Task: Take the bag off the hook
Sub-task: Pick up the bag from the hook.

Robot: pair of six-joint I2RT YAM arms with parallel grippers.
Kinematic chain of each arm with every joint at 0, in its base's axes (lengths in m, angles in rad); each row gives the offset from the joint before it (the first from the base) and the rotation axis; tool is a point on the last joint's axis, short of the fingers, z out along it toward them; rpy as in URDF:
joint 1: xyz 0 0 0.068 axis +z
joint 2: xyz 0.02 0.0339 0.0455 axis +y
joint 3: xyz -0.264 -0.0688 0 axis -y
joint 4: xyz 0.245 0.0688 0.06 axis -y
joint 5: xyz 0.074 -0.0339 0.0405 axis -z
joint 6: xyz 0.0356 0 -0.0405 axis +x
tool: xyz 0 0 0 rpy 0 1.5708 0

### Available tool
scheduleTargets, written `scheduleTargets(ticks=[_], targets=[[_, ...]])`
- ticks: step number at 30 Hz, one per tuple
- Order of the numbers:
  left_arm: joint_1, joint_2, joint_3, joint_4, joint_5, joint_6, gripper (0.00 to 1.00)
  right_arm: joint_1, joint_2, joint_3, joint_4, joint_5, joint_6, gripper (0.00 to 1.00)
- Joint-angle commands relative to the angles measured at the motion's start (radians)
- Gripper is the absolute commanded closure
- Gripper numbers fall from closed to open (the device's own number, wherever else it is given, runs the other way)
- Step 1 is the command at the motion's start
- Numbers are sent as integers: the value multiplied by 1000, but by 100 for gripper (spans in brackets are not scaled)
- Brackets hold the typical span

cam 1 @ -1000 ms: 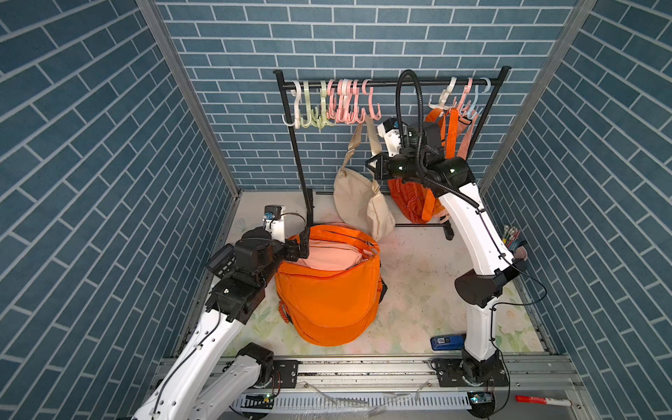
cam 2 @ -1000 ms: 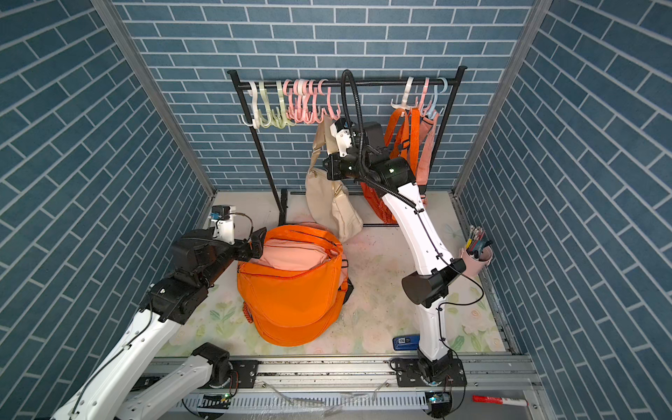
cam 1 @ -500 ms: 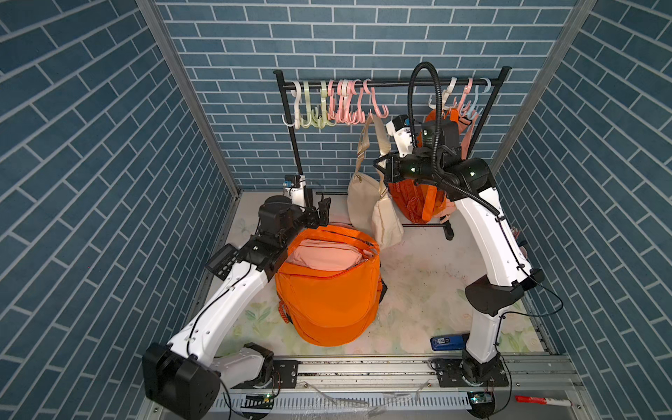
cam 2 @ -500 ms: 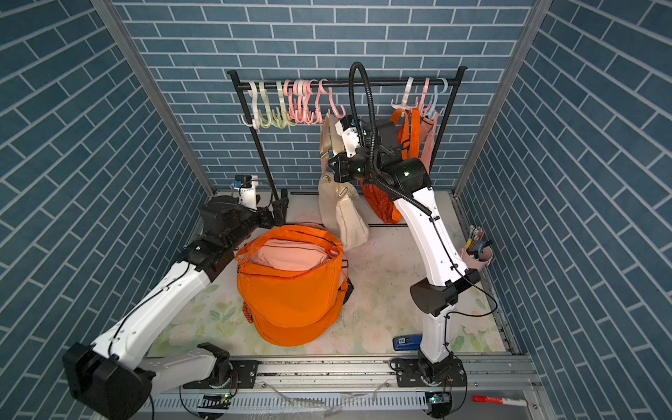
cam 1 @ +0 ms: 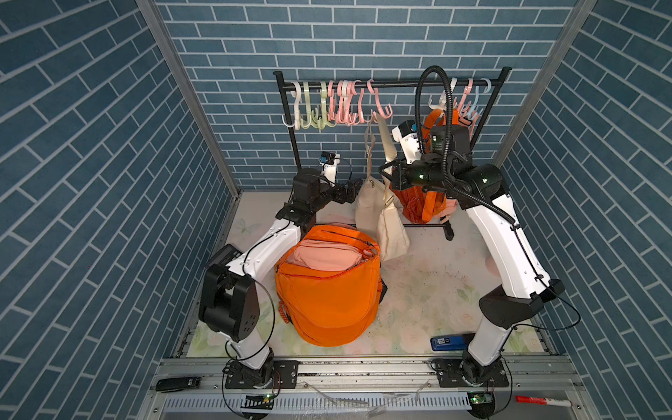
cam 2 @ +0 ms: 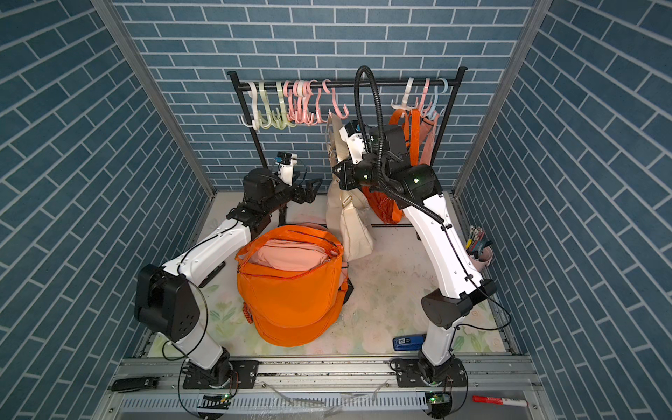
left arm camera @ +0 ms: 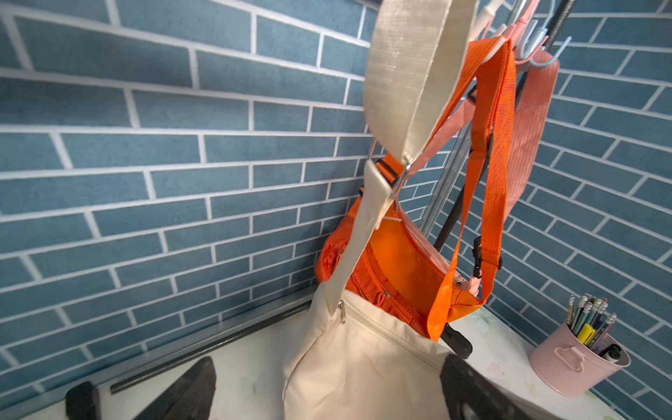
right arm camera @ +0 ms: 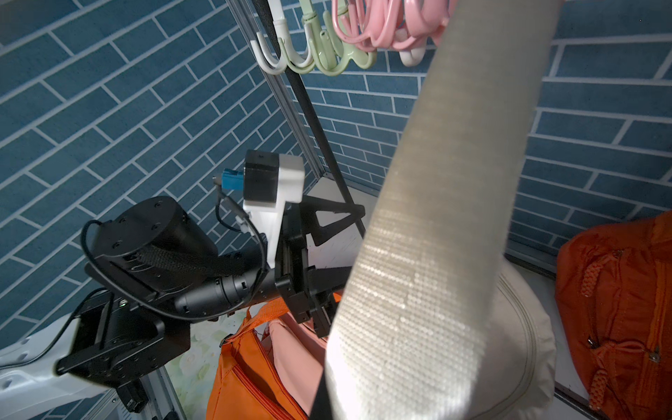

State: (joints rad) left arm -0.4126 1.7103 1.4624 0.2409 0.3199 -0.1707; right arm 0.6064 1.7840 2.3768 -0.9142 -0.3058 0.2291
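A rack (cam 1: 392, 84) stands at the back of the bench (cam 1: 429, 283), with a cluster of hooks (cam 1: 327, 109) on the left of its rail and two bags (cam 1: 418, 209) hung at its right end. The bag (cam 1: 391, 236) hangs from a hook (cam 1: 378, 103) near the rail's middle, between them. In front of it and to the left a larger bag (cam 1: 327, 302) stands on the bench, and a pen cup (cam 2: 480, 257) sits at the bench's right edge.

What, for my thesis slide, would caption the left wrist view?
Open left gripper at a cream bag hung by its strap, orange bag behind, pink pencil cup nearby.
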Motion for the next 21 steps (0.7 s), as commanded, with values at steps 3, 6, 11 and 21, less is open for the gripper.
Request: scheduleTargets(ticks=[3,6,11,21], targets=[[-23,105,94,109,87,-4,4,3,-53,-20,8,-41,-42,100],[-24,159,129,141,58,-32,6,2,-66,-41,9,-26,-43,100],[-24,233,192,194,4,-59,9,3,-90,-85,33,-31,-36,100],[-24,357,342,206,-3,-69,22,3,-105,-134,52,-41,-29,100]])
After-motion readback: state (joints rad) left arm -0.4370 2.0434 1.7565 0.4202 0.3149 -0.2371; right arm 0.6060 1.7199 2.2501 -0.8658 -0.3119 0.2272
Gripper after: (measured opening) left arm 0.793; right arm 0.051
